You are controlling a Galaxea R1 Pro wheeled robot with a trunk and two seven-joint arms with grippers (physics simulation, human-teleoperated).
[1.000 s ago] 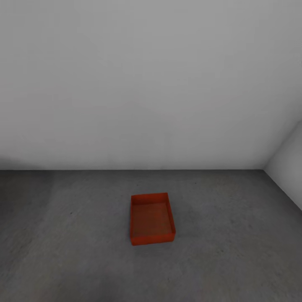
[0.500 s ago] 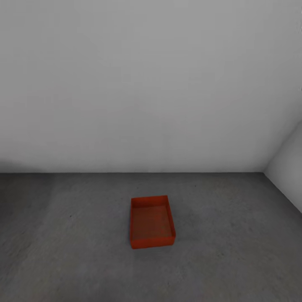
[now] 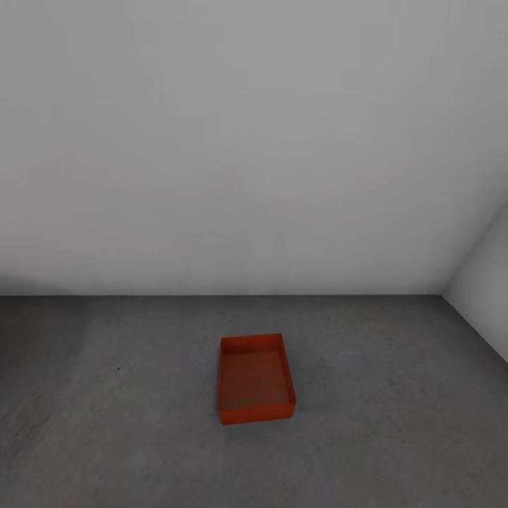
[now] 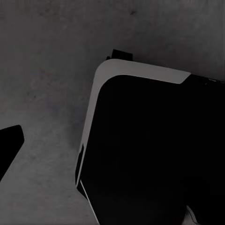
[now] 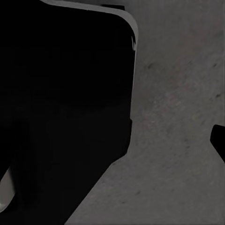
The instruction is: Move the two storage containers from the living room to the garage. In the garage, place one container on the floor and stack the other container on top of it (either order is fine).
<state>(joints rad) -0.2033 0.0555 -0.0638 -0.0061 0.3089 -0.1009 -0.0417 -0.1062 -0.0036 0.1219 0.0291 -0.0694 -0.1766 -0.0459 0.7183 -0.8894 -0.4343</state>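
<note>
One storage container [image 3: 255,379], a red-orange open-top bin with nothing in it, sits on the dark grey concrete floor [image 3: 127,423] of the garage, in the middle of the head view, a little way out from the back wall. In the left wrist view one dark fingertip [image 4: 9,143] of my left gripper juts in at the picture's edge over bare concrete. One dark fingertip [image 5: 219,140] of my right gripper shows the same way in the right wrist view. Nothing is between the fingers of either gripper.
A plain white-grey wall [image 3: 254,141] runs across the back, and a second wall [image 3: 487,282] meets it at the right corner. My own black base with its pale rim [image 4: 140,70] [image 5: 133,28] shows in both wrist views.
The whole head picture has slid downward a little, so the camera has moved. The container lies as before on the floor.
</note>
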